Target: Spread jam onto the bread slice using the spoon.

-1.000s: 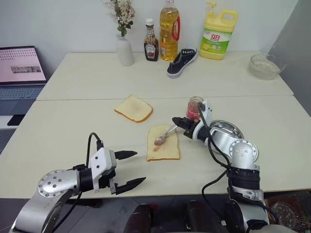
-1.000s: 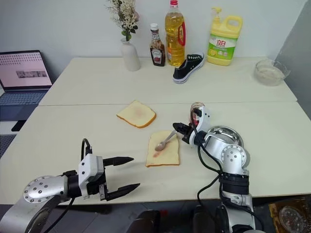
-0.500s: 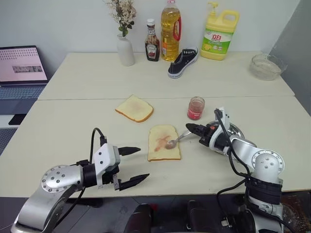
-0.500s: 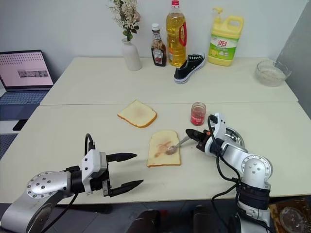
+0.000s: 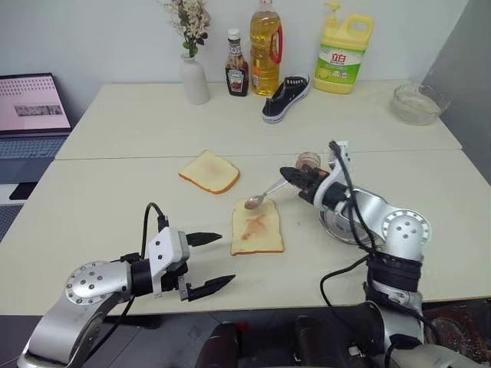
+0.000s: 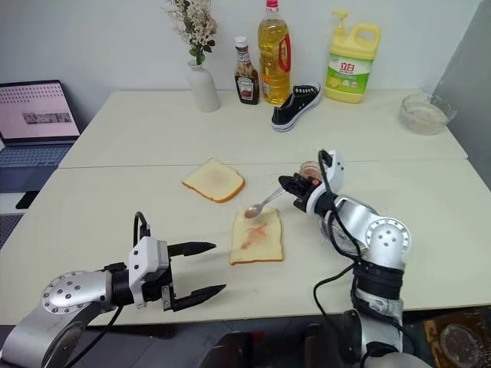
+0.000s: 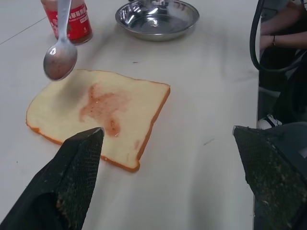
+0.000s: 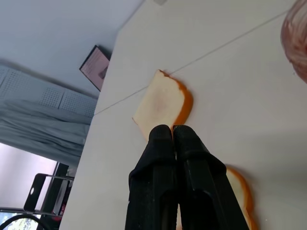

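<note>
Left gripper [image 5: 205,263]: lower left of the head view, nearest the camera, black fingers spread wide, holding nothing, hovering over bare worktop [image 5: 115,192] short of the bread.
Bread slice [image 5: 257,229]: flat on the worktop at frame centre, just right of the left gripper's tips; a red jam smear runs over its middle, clearly seen in the left wrist view.
Spoon [image 5: 261,195]: in the air above the far edge of the bread slice, bowl to the left and low, handle rising to the right into the right gripper; reddish residue in the bowl.
Right gripper [image 5: 292,174]: right of centre, fingers pressed together, pinching the spoon handle, pointing left.
Steel dish [image 5: 360,218]: on the worktop right of the bread slice, partly behind the right arm.
Jam jar [image 5: 308,161]: just behind the right gripper, mostly hidden by it; red contents show in the left wrist view.
Second slice [image 5: 209,171]: yellower, browner crust, up and left of the bread slice, apart from it.
Far row, upper frame: white vase with dried flowers [image 5: 193,75], ketchup bottle [image 5: 237,73], oil bottle [image 5: 265,47], black sneaker [image 5: 285,97], yellow detergent jug [image 5: 342,55].
Glass bowl [image 5: 416,104]: far right edge of the worktop.
Laptop [image 5: 32,107]: left edge, screen lit.
</note>
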Motion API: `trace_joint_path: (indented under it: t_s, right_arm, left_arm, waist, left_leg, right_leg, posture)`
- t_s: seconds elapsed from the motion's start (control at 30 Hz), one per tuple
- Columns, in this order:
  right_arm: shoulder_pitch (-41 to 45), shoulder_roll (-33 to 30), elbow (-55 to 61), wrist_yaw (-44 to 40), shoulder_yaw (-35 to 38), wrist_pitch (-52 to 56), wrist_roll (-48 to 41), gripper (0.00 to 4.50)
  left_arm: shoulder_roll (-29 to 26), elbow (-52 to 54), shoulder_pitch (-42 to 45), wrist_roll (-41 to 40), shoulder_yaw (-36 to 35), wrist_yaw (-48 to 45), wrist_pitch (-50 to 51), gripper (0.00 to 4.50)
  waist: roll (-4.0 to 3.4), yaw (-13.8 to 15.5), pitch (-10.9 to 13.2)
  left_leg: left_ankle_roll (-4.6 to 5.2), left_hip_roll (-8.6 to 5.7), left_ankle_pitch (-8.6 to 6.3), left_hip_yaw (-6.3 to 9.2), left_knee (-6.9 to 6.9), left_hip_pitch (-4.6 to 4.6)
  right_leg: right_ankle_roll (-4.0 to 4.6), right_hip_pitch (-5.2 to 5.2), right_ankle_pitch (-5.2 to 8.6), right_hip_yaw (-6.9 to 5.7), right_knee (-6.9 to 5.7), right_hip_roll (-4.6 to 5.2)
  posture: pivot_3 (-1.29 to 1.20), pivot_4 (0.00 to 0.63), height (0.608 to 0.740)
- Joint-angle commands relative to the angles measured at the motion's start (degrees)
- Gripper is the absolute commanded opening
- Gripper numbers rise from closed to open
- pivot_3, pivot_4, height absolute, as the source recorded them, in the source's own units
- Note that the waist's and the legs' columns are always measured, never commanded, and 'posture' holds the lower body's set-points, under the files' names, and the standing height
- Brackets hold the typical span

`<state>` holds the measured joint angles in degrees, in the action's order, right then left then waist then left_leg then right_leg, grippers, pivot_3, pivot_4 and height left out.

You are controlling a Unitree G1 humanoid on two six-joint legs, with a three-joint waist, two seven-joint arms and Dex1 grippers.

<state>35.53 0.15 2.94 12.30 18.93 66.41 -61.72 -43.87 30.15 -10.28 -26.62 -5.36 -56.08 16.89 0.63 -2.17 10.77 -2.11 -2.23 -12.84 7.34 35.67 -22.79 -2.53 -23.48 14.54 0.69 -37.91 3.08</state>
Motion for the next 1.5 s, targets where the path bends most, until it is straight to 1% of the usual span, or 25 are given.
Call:
trace_joint_path:
  t_s: [0.03,0.1,0.17,0.43,0.63,0.9,1.0,1.07,1.13,1.23,1.33,1.43,1.5]
  right_arm:
    - [1.07,-0.33,-2.54,-3.4,-2.24,-3.85,3.46,0.03]
    - [0.3,-1.42,-3.86,-4.74,-3.18,-4.91,5.85,0.03]
    - [-0.78,-2.37,-3.72,-5.5,-3.03,-4.52,6.38,0.03]
    - [-6.37,-6.42,3.24,-5.3,-0.43,1.5,2.4,0.03]
    - [-8.99,-8.17,7.96,-2.41,2.27,5.45,-2.95,0.03]
    - [-10.58,-11.48,11.63,0.55,3.63,8.91,-11.14,0.03]
    - [-10.08,-12.64,11.72,1.91,4.05,8.26,-15.53,0.03]
    - [-8.4,-13.38,11.34,2.97,4.6,6.6,-20.47,0.03]
    - [-6.33,-14.95,10.89,4.94,5.95,3.67,-25.44,0.03]
    - [-6.59,-19.27,12.87,7.7,7.11,0.12,-30.53,0.03]
    - [-9.77,-24.65,15.75,8.01,7.85,-2.64,-34.24,0.03]
    - [-13.87,-31.36,17.71,6.52,9.82,-4.28,-36.2,0.03]
    - [-16.52,-35.23,17.78,5.75,11.95,-6.08,-36.53,0.03]
  left_arm:
    - [-0.02,-0.25,-0.87,0.07,-1.08,-0.93,-2.18,4.5]
    - [0.11,-0.26,-1.3,0.21,-1.09,-0.92,-2.62,4.5]
    - [0.3,0.01,-1.74,0.3,-0.92,-0.75,-2.84,4.5]
    - [0.55,0.52,-1.36,0.25,0.02,-0.19,-2.54,4.5]
    - [0.19,1.1,1.59,-0.63,0.92,0.43,-0.24,4.5]
    - [-0.03,0.16,3.13,-0.77,0.91,-0.34,0.3,4.5]
    - [0.04,-0.52,3.05,-0.55,0.9,-0.81,-0.29,4.5]
    - [-0.05,-1.75,3.4,-0.15,1.01,-1.78,-1.18,4.5]
    - [-0.58,-4.83,6.45,-0.1,0.95,-3.38,-1.52,4.5]
    - [-0.99,-9.43,15.21,-0.89,1.7,-5.09,0.57,4.5]
    - [-0.36,-11.7,23.89,-1.85,4.36,-6.42,4.46,4.5]
    - [0.92,-13.39,32.22,-2.34,7.99,-8.4,7.93,4.5]
    - [2.75,-14.84,37.57,-0.41,11.94,-9.01,8.53,4.5]
  waist:
    - [-0.02,-0.02,0.01]
    - [-0.02,0.06,0.01]
    - [-0.02,0.16,0.01]
    - [-0.02,0.37,0.01]
    - [-0.02,0.33,0.01]
    - [-0.02,0.36,0.01]
    - [-0.02,0.33,0.01]
    - [-0.02,0.34,0.02]
    - [-0.08,0.35,0.06]
    - [-0.08,0.76,0.07]
    - [-0.04,0.75,0.05]
    - [-0.01,0.64,0.08]
    - [-0.01,0.52,0.08]
  left_leg:
    - [0.0,0.0,0.0,0.0,0.0,0.0]
    - [0.0,-0.01,0.0,0.0,0.0,-0.01]
    - [0.0,-0.01,0.0,0.0,0.01,-0.01]
    - [0.0,-0.01,0.0,0.03,0.01,-0.01]
    - [0.0,-0.01,0.0,0.01,0.01,0.0]
    - [0.0,-0.01,0.0,0.01,0.01,-0.02]
    - [0.0,-0.01,0.0,-0.01,0.01,-0.02]
    - [0.0,0.0,0.0,-0.01,0.01,-0.02]
    - [0.0,0.0,0.0,0.0,0.01,-0.02]
    - [0.01,-0.03,0.0,0.06,0.08,-0.05]
    - [0.01,-0.06,0.0,0.17,0.11,-0.12]
    - [0.01,-0.11,0.0,0.08,0.09,-0.17]
    - [0.05,-0.11,-0.03,0.0,0.09,-0.16]
  right_leg:
    - [0.04,-0.01,-0.02,0.0,0.0,0.0]
    - [0.04,-0.02,-0.02,0.0,0.0,0.0]
    - [0.03,-0.02,-0.02,0.01,0.0,0.01]
    - [-0.01,0.01,0.01,0.01,0.01,0.03]
    - [-0.02,0.02,0.02,0.0,0.01,0.03]
    - [-0.02,0.02,0.02,0.0,0.03,0.03]
    - [-0.02,0.02,0.02,0.01,0.03,0.03]
    - [-0.02,0.02,0.02,0.0,0.03,0.02]
    - [-0.02,0.02,0.02,0.0,0.03,0.02]
    - [-0.01,0.05,0.02,-0.09,0.02,0.01]
    - [-0.07,0.18,0.0,-0.24,0.23,0.02]
    - [-0.17,0.18,0.01,-0.16,0.29,0.07]
    - [-0.2,0.17,0.02,-0.1,0.31,0.08]
  posture:
    - [0.0,0.15,0.74]
    - [0.0,0.15,0.74]
    - [0.0,0.15,0.74]
    - [0.0,0.15,0.74]
    - [0.0,0.15,0.74]
    - [0.0,0.15,0.74]
    - [0.0,0.15,0.74]
    - [0.0,0.15,0.74]
    - [0.0,0.15,0.74]
    - [0.0,0.15,0.74]
    - [0.0,0.15,0.74]
    - [0.0,0.15,0.74]
    - [0.0,0.15,0.74]
